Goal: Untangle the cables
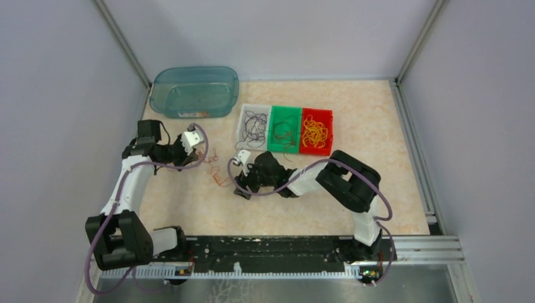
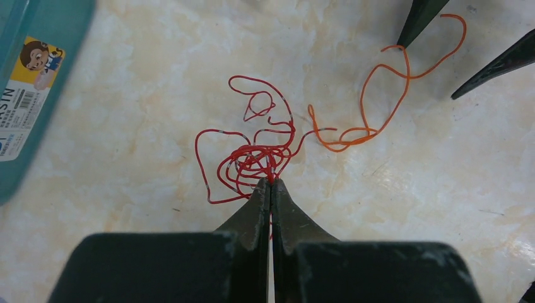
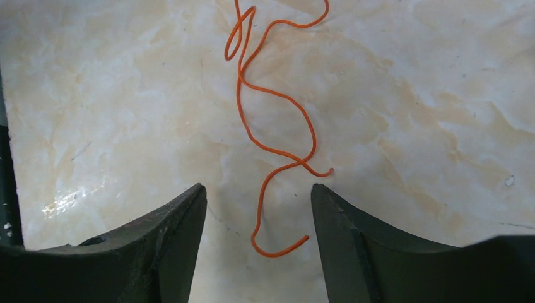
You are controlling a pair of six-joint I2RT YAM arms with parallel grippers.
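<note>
The left gripper (image 2: 271,184) has its two dark fingers pressed together, pinching a strand at the near edge of a thin, curly red cable tangle (image 2: 255,158). The tangle lies on the beige marbled tabletop (image 2: 126,158) just ahead of the fingertips. To its right, a thin orange cable (image 2: 404,69) snakes away. The right gripper (image 3: 258,189) is spread wide and holds nothing. The orange cable's loose end lies on the table between its fingers.

We're on the marbled table (image 1: 391,189): a red cable tangle (image 2: 252,158) lies right at the left gripper (image 2: 271,183) tips, and an orange cable (image 2: 346,149) trails just past it and between the right gripper (image 3: 258,196) fingers. A teal tub (image 1: 195,69) sits off the left gripper's left side. White bin (image 1: 254,106), green bin (image 1: 285,108) and red bin (image 1: 317,111) sit beyond the right gripper.
</note>
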